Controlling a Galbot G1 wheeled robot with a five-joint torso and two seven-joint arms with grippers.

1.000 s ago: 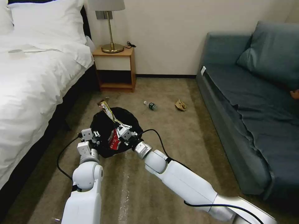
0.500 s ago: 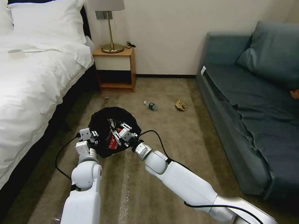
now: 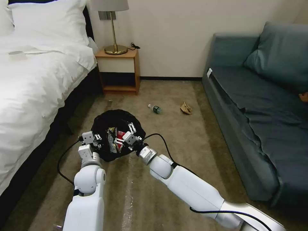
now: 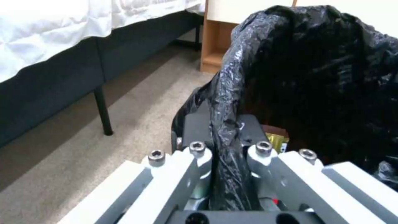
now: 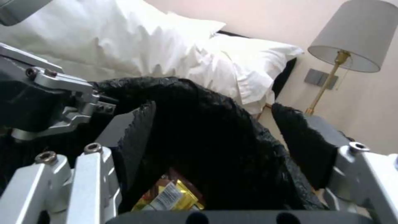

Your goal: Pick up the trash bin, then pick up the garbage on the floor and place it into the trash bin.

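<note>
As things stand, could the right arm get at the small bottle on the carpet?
Probably yes: the right gripper hangs open over the bin, holding nothing, and bare carpet lies between it and the bottle.

The trash bin point(image 3: 106, 120) hides its white wall under the black bag, and the left gripper point(image 3: 96, 141) covers part of its near rim. The wrappers point(image 3: 114, 139) inside are partly hidden by the right gripper point(image 3: 126, 134). The bottle point(image 3: 155, 109) label is too small to read
</note>
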